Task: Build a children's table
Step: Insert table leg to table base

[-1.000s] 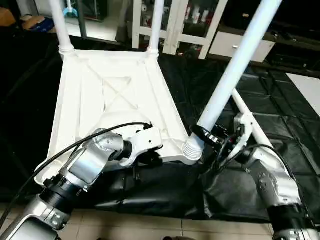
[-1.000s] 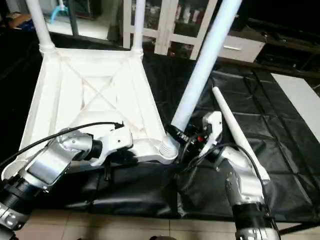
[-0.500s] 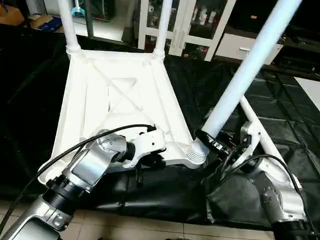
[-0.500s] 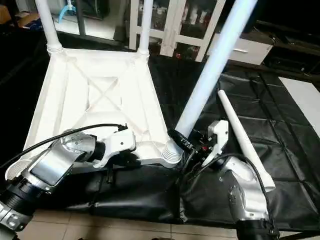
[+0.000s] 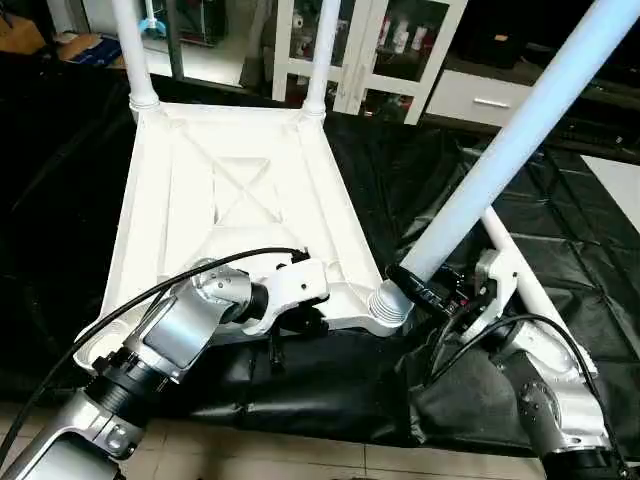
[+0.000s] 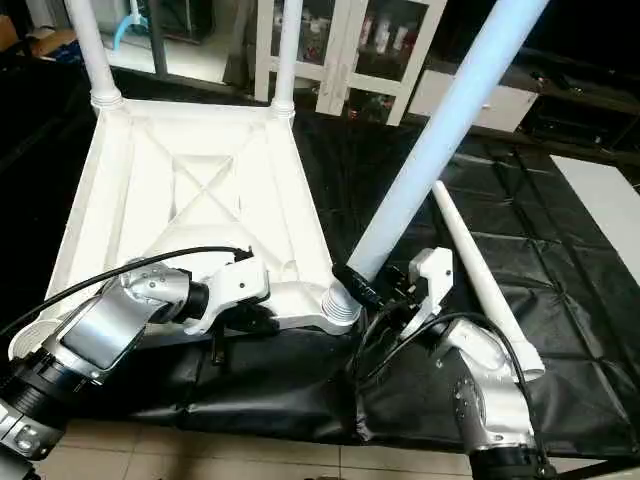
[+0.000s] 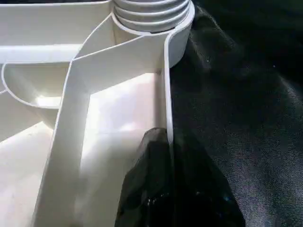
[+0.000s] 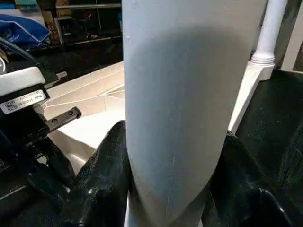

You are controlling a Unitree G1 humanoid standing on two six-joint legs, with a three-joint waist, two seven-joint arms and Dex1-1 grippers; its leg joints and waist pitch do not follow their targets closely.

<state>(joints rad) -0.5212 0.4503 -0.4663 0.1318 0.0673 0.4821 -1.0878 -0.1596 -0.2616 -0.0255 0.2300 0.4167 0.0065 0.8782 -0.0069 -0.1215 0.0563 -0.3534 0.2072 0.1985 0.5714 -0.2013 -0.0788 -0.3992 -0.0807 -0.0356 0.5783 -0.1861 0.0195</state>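
Observation:
The children's table lies upside down: its white tabletop [image 5: 240,190] shows the X-ribbed underside. Two white legs [image 5: 128,50] [image 5: 320,50] stand upright in the far corner sockets. A third leg [image 5: 500,160] leans to the right, its ribbed end at the near right socket [image 5: 385,308]. My right gripper [image 5: 425,290] is shut on that leg just above the socket, with black fingers [image 8: 104,175] on both sides of the tube [image 8: 184,94]. My left gripper [image 5: 300,322] is shut on the tabletop's near rim [image 7: 166,94].
A loose white leg [image 6: 480,270] lies on the black cover [image 5: 330,390] behind my right arm. White cabinets [image 5: 360,50] stand beyond the far edge. The cover's front edge drops to a tiled floor [image 5: 300,460]. A black cable [image 5: 150,290] loops over my left forearm.
The leg in my right gripper leans a little further to the right than a second ago. The view has shifted slightly. My left gripper keeps its hold on the rim.

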